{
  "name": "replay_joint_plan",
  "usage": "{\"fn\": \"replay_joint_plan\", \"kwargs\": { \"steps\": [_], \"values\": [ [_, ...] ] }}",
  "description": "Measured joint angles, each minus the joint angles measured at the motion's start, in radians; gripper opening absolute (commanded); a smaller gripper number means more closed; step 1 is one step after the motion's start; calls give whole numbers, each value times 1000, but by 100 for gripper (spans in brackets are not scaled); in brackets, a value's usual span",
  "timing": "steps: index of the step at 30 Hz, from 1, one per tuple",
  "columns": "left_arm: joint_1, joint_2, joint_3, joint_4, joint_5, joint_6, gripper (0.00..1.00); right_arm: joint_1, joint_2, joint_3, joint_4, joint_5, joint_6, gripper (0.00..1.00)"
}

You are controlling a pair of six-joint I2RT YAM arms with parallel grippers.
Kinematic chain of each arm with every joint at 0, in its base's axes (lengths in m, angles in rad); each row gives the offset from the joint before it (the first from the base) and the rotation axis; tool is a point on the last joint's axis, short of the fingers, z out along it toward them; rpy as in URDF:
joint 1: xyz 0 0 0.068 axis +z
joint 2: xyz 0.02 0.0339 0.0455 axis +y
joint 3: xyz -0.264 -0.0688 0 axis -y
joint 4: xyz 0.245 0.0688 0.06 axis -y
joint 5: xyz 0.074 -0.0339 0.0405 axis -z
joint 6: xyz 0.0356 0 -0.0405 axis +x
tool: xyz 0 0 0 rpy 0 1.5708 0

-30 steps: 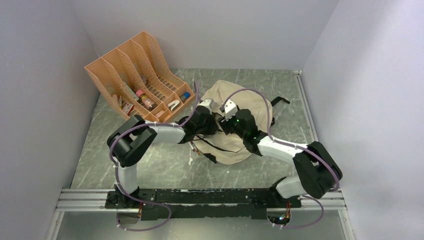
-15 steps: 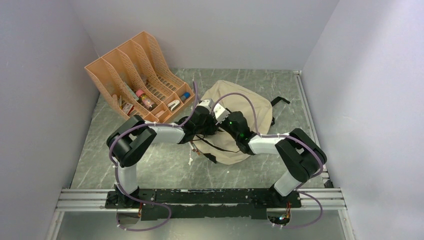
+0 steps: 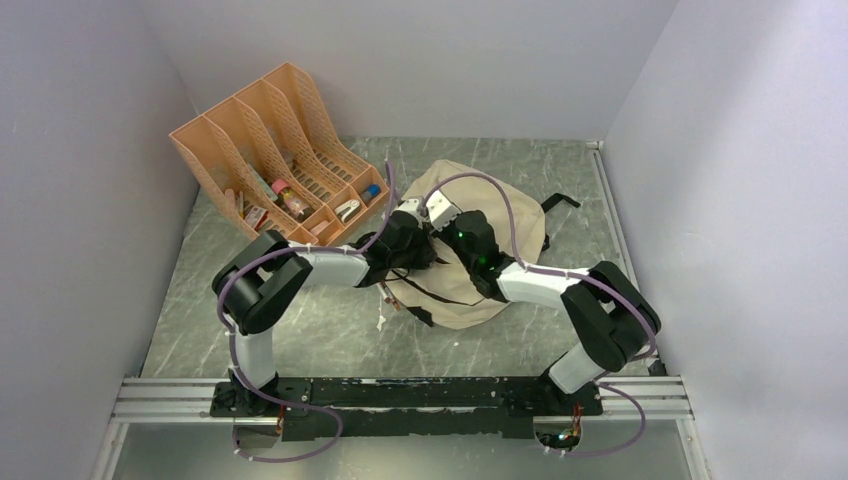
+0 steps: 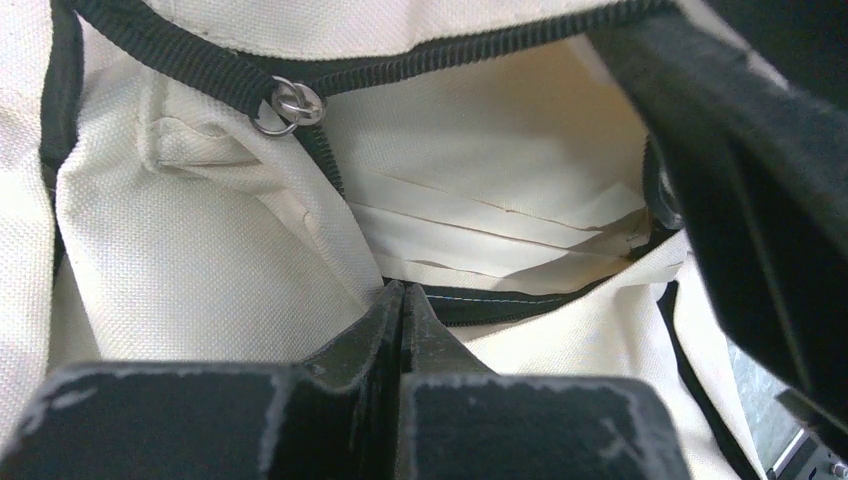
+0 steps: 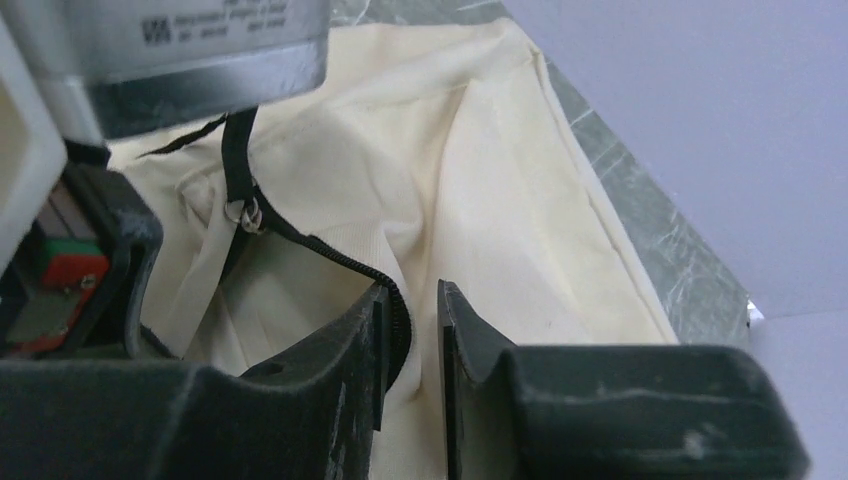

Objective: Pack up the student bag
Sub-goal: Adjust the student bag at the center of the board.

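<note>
Where the arms cross: the middle of the student bag (image 3: 470, 312) is hidden in the top view; its mouth shows only in the wrist views.
Left pincer (image 4: 402, 290): closed, tips at the cream edge of the opening; cannot tell whether cloth is nipped.
Right pincer (image 5: 412, 290): narrow gap, with the black zipper (image 5: 320, 250) edge running into it.
Materials: woven cream canvas, slack and creased; toothed zipper; steel ring pull (image 4: 290, 103).
Bag position: on the grey marbled surface (image 3: 300, 330), at 4 o'clock from the orange lattice file organiser (image 3: 270, 150).
Axis: roughly 12 to 6; black strap (image 3: 560, 203) sticks out at 2 o'clock.
</note>
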Motion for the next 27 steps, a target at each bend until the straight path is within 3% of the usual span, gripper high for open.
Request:
{"fn": "replay_joint_plan", "kwargs": {
  "steps": [4,10,27],
  "values": [
    [0,-6,2,-3,2,0,5,0,-13,39,-45,8,0,23],
    [2,-23,3,-8,15,0,5,-1,-38,70,-115,6,2,0],
    [21,-31,154,-111,82,54,8,-132,-74,186,-286,1,186,0]
  ]
}}
